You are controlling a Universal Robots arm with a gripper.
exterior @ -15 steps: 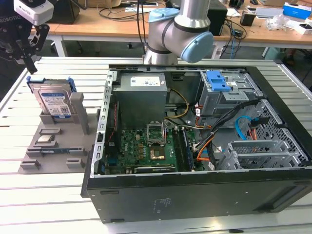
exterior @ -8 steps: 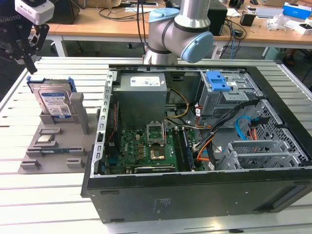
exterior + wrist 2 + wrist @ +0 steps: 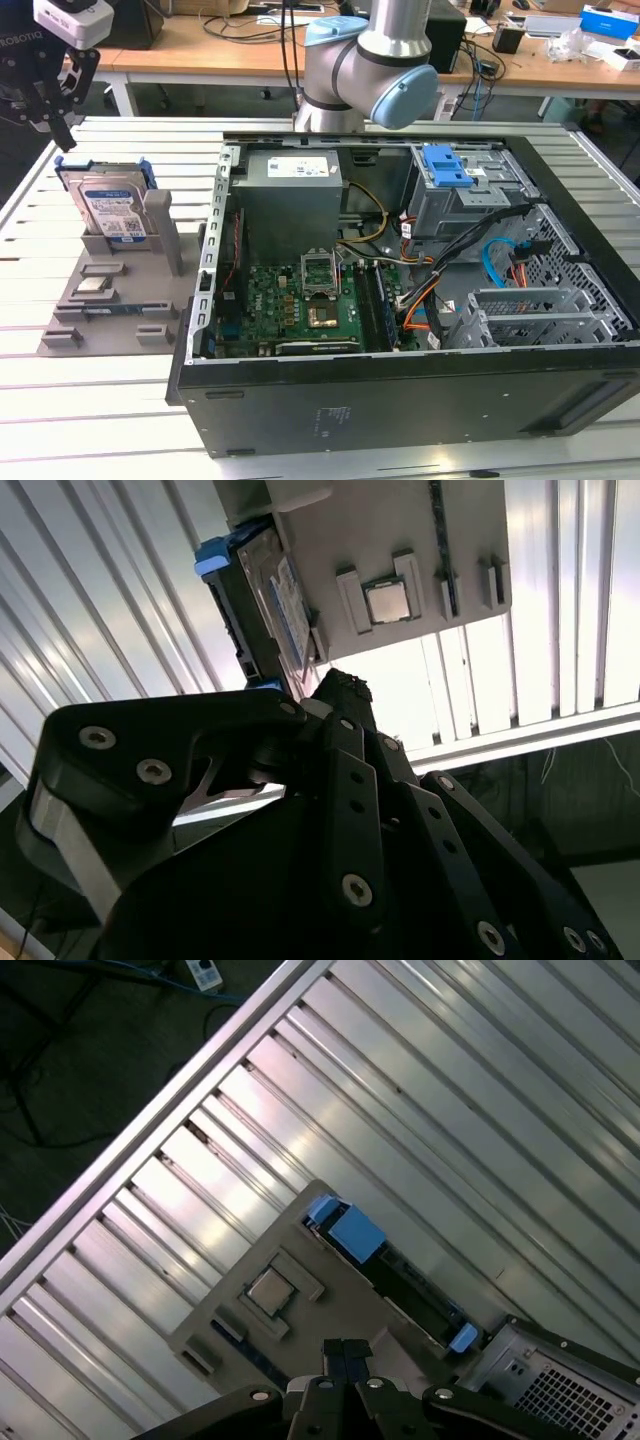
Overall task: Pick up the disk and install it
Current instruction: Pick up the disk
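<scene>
From where I stand, the pincer (image 3: 62,130) hangs above the counter (image 3: 100,400) at the far corner on the exterior view's left. Part of its black body is cut off by the picture's edge. In the first wrist view its two fingertips (image 3: 335,1350) lie drawn together with only a thin seam between them and nothing held. The disk (image 3: 112,205) is not in its grip. It stands on edge in a slot of the grey holder (image 3: 105,315), tilted back a little with its label facing outward. It sits below the pincer, clear of it and slightly towards the exterior view's right. The holder's front wall hides the disk's lower part, and only the top and side strips of its blue bracket show. In the first wrist view I see the disk (image 3: 355,1232) from above as little more than a blue edge and a dark strip. In the second wrist view the pincer's own black links cover the disk's (image 3: 262,600) near end. A small square chip (image 3: 92,287) lies flat in a recess of the holder, just in front of the disk. Beside the holder, towards the exterior view's right, the open computer case (image 3: 400,400) lies on its side. Its drive cage (image 3: 470,200) with a blue latch sits at the far corner, and cables cross its lower part. The arm (image 3: 375,50) rises behind the case and its upper part is cut off.
</scene>
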